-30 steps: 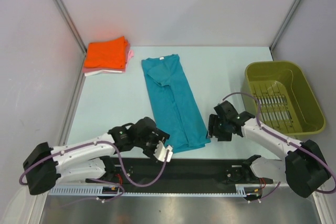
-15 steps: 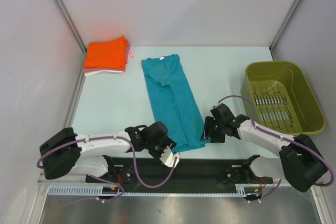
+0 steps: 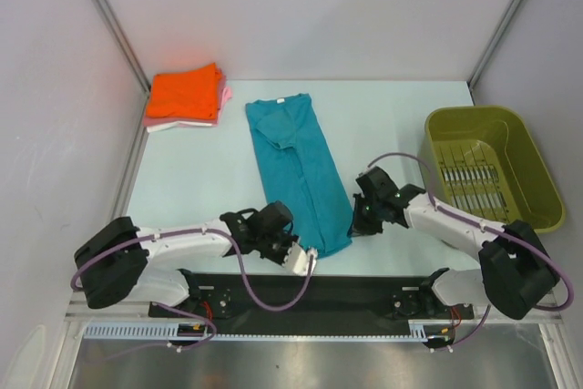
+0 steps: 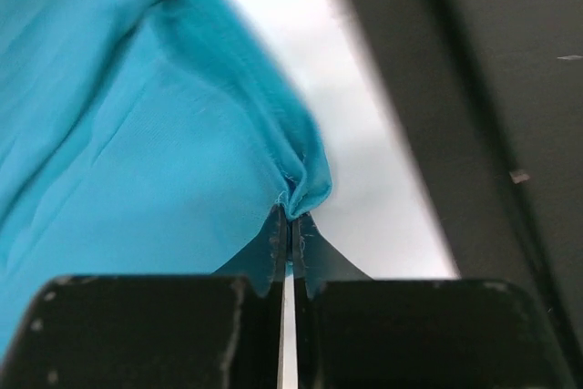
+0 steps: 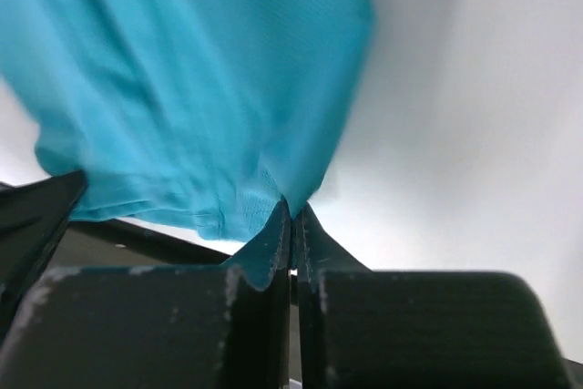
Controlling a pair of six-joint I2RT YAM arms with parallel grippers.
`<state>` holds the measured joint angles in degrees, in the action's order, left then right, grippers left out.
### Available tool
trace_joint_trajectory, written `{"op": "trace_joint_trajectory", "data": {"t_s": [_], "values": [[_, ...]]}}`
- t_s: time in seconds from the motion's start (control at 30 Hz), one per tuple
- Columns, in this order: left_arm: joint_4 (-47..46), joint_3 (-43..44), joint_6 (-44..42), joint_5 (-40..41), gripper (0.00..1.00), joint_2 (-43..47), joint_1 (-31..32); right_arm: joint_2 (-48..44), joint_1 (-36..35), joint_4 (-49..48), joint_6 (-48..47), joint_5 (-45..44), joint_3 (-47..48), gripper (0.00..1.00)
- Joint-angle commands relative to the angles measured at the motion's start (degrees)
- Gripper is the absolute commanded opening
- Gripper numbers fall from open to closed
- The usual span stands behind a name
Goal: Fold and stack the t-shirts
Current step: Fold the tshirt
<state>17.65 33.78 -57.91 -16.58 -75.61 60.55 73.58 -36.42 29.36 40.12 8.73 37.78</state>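
Note:
A teal t-shirt (image 3: 301, 175) lies folded lengthwise on the table, collar at the far end. My left gripper (image 3: 293, 241) is shut on its near left hem corner; in the left wrist view the teal t-shirt (image 4: 137, 125) bunches between the closed tips of that gripper (image 4: 291, 218). My right gripper (image 3: 357, 221) is shut on the near right hem corner, and the right wrist view shows the teal t-shirt (image 5: 200, 88) pinched at this gripper (image 5: 292, 209). A stack of folded t-shirts (image 3: 186, 95), orange on top with pink and white under it, sits at the far left.
An olive-green plastic basket (image 3: 492, 168) stands at the right side of the table. A dark strip (image 3: 364, 293) runs along the near table edge by the arm bases. Grey walls close in the left, far and right sides.
Both grippers moved in to the near hem of the teal shirt and went from open to shut on its two corners. The left one swung right and the right one moved left.

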Motion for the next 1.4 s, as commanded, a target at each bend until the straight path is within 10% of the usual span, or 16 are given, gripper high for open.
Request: {"op": "trace_joint_trajectory", "data": {"t_s": [0.0,0.5,1.13,1.3,1.37], "values": [[1.77,5.76,8.05,-5.12,0.00,1.79,-6.22,2.69,0.56,2.45,-4.34,0.58,11.05,0.00],[3.00,25.53,23.97,-11.20,0.00,-12.26,-34.00,35.73,7.60,3.24,-14.89,2.87,49.13,0.00],[-0.34,38.81,33.30,-1.70,0.00,-29.85,-41.04,53.85,11.73,3.15,-17.97,6.48,69.44,0.00],[-0.41,40.31,35.58,3.37,0.37,-31.96,-42.09,54.31,13.74,1.67,-15.69,4.63,70.06,0.51],[-1.65,41.97,37.33,5.32,0.51,-32.14,-43.06,52.73,15.23,0.61,-14.81,2.80,69.80,0.55]]}}
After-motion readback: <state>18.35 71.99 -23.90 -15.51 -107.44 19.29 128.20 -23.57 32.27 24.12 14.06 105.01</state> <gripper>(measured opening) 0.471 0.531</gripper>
